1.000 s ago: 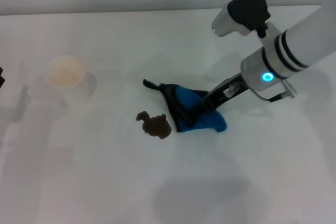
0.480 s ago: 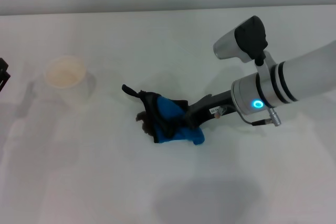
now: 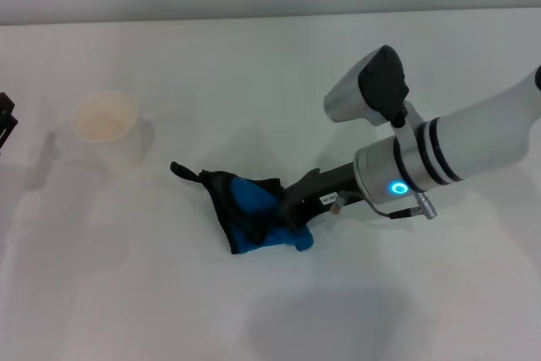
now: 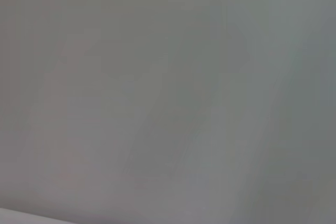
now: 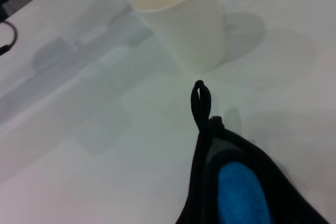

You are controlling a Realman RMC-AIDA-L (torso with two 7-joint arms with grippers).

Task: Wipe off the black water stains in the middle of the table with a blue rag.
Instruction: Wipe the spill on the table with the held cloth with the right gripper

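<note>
A: Where's the rag (image 3: 255, 219)?
B: On the worktop (image 3: 270, 65), near the middle of the head view, bunched into a rough wedge. Blue shows in its middle, black edging around it, and its black loop (image 3: 182, 170) sticks out toward ten o'clock.

A: And the right gripper (image 3: 286, 211)?
B: It reaches in from three o'clock, low over the worktop, with its tip buried in the rag's three o'clock side. It's clenched on the rag; the cloth is puckered around the dark fingers. A blue light glows on the wrist behind it.

A: Can you see the stain?
B: No dark blotch shows anywhere on the white surface. Whether it's hidden under the rag I can't tell.

A: What else is on the worktop?
B: A white paper cup (image 3: 107, 128), upright, well apart from the rag at about ten o'clock from it. In the right wrist view the cup (image 5: 181, 17) stands just beyond the loop (image 5: 201, 103), not touching it, with the rag (image 5: 239, 192) filling the near corner.

A: The left arm?
B: Only a dark sliver at the nine o'clock edge of the head view, well away from the rag. Its wrist view shows nothing but flat grey.
</note>
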